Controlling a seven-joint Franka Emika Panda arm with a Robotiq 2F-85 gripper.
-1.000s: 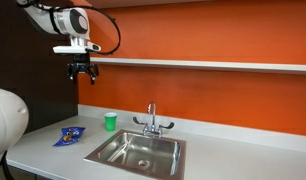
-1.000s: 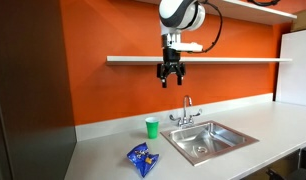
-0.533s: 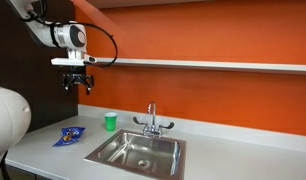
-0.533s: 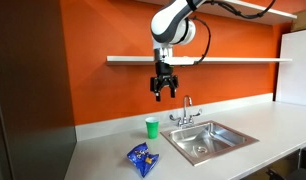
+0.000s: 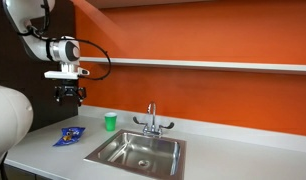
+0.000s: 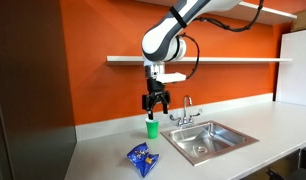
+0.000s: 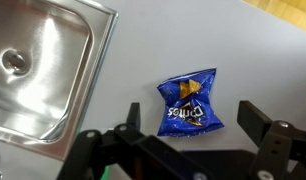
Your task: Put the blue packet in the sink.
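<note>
The blue packet (image 5: 68, 135) lies flat on the white counter, beside the sink (image 5: 138, 153). It also shows in an exterior view (image 6: 141, 158) near the counter's front, and in the wrist view (image 7: 190, 104) with the sink (image 7: 38, 70) to its left. My gripper (image 5: 68, 96) hangs open and empty in the air well above the packet. In an exterior view the gripper (image 6: 152, 103) is above the small green cup (image 6: 151, 126). In the wrist view the gripper's fingers (image 7: 193, 138) stand apart below the packet.
A small green cup (image 5: 111, 121) stands by the orange wall next to the chrome faucet (image 5: 151, 121). A white shelf (image 5: 203, 64) runs along the wall above. A dark panel (image 6: 28, 90) borders the counter's end.
The gripper has moved down and sideways, away from the shelf, to a spot above the packet. The packet, cup and sink have not moved.
</note>
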